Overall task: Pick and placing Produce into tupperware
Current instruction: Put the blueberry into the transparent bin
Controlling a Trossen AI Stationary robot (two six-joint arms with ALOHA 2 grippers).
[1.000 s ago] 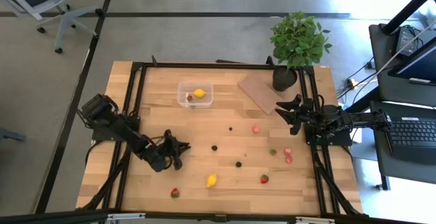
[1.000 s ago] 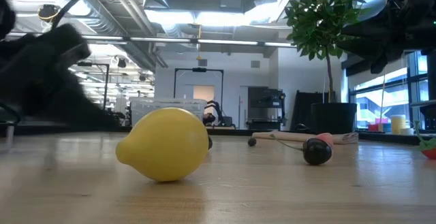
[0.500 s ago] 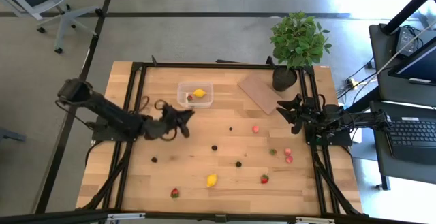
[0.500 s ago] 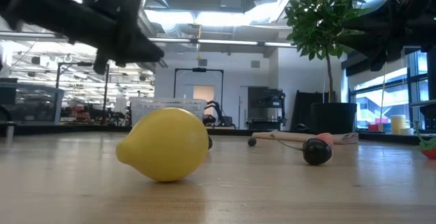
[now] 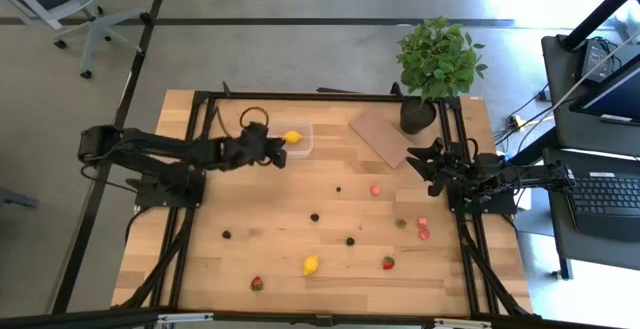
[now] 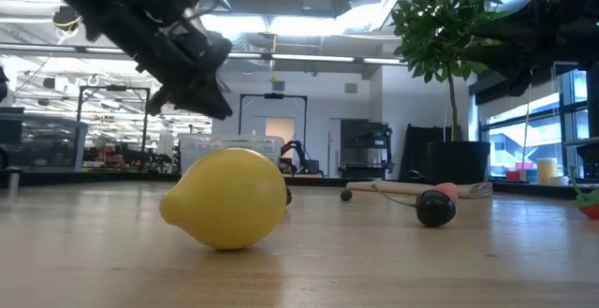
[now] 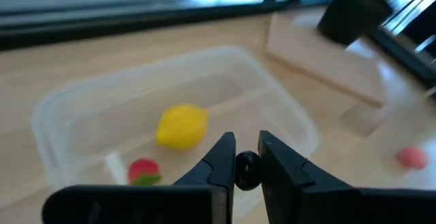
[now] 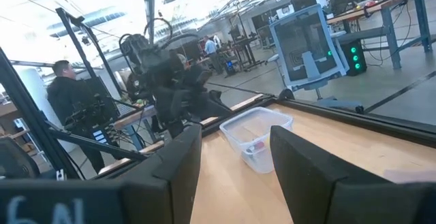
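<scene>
Left claw is pinched narrow on a small dark berry, fingers nearly together around it. It hangs over the near edge of the tupperware, tips aimed down and forward into the tub. In the high view the left claw overlaps the tub's left side, so the drop target lies directly below and slightly ahead, toward the plant end of the tabletop.

Tub already has a lemon and a strawberry in it; the open floor right of the lemon looks like the clean landing spot. My read: the berry is over or just at the rim, so a short push forward before release would keep it from bouncing off the wall.

Right claw is parked at the right edge, well away from the tub, fingers partly open, empty. Left arm is clearly the nearer one.

Remaining produce is scattered on the tabletop: another lemon and a strawberry near the front.
</scene>
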